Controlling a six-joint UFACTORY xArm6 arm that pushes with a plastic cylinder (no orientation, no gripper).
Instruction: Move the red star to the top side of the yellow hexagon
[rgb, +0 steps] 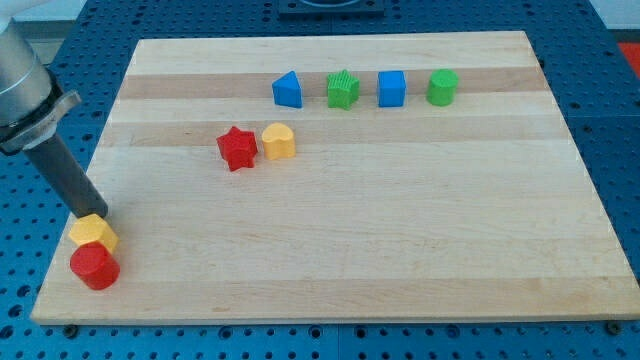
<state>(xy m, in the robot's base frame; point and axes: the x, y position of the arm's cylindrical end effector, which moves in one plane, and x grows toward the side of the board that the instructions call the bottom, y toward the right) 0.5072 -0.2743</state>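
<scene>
The red star (237, 148) lies on the wooden board at centre-left, touching a yellow heart-like block (279, 141) on its right. The yellow hexagon (93, 233) sits near the board's bottom left corner, with a red cylinder (95, 266) touching its lower side. My tip (95, 214) is at the upper edge of the yellow hexagon, touching or nearly touching it, far to the lower left of the red star.
A row near the view's top holds a blue triangular block (288, 89), a green star (342, 89), a blue cube (392, 88) and a green cylinder (442, 87). The board's left edge (88, 170) runs close to my rod.
</scene>
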